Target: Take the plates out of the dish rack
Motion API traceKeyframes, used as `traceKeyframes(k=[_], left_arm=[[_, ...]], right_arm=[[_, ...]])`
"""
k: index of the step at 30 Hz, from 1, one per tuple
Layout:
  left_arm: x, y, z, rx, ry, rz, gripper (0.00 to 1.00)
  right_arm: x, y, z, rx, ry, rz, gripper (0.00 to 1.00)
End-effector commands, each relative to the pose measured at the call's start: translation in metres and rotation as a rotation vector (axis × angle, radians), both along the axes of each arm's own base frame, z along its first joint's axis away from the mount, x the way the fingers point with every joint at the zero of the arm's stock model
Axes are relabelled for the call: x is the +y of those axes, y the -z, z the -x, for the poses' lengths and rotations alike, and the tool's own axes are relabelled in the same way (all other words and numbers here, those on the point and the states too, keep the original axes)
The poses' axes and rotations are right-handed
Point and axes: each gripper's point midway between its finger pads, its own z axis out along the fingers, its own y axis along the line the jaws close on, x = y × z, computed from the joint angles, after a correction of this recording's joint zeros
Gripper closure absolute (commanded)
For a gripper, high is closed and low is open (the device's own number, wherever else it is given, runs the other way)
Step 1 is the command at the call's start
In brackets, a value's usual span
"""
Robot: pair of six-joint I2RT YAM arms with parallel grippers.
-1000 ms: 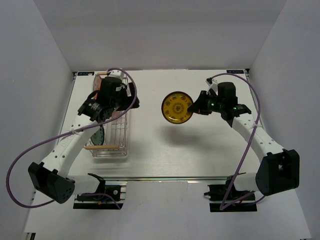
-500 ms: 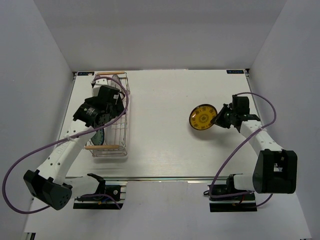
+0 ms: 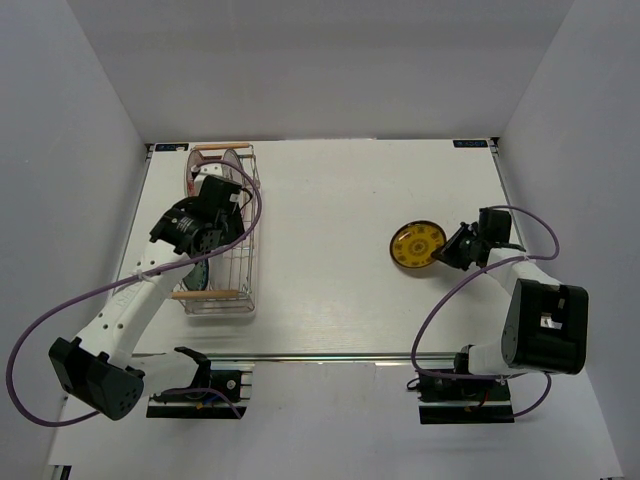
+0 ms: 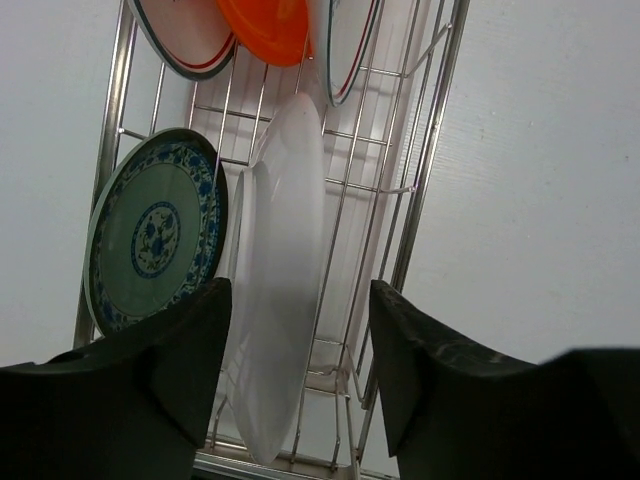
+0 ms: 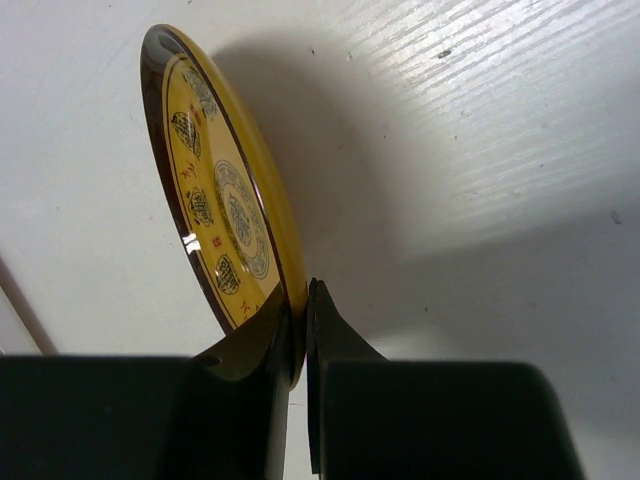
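Yellow plate shifted right, teal-blue plate in dish rack

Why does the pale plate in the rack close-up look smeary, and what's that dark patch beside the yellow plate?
Left wrist view: the white plate looks soft, probably too near the lens; the teal-blue plate is crisper. Right wrist view: the patch is shadow from the yellow plate on the table.
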Motion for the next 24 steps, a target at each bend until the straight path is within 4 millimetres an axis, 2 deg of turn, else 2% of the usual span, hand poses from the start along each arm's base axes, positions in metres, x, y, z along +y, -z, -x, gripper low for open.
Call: traceKeyframes(k=[1,4,5,8,12,14,19,24], left_arm=[[0.001,0.003,0.005,0.020,0.014,-0.012,0.34],[0.006,0.006,0.008,0.028,-0.001,-0.027,0.35],[0.008,0.007,0.009,0.028,-0.013,-0.034,0.40],[0.011,0.008,0.011,0.036,-0.021,-0.046,0.45],[0.013,0.011,0.011,0.045,-0.023,-0.060,0.60],[0.013,0.012,0.011,0.049,-0.023,-0.067,0.61],[0.013,0.012,0.010,0.051,-0.025,-0.066,0.71],[0.016,-0.002,0.008,0.020,-0.043,-0.070,0.82]], right_arm=[[-0.002,0.002,-0.007,-0.023,-0.002,-0.018,0.99],[-0.003,0.007,-0.005,0.007,-0.005,-0.036,0.78],[-0.003,0.008,-0.004,0.011,-0.007,-0.044,0.66],[-0.006,0.008,-0.003,0.023,-0.001,-0.050,0.38],[-0.012,-0.002,-0.005,0.009,0.007,-0.030,0.23],[-0.016,-0.009,-0.004,0.000,0.024,-0.011,0.11],[-0.031,-0.037,-0.008,-0.052,0.078,0.055,0.11],[-0.038,-0.069,-0.008,-0.115,0.098,0.105,0.11]])
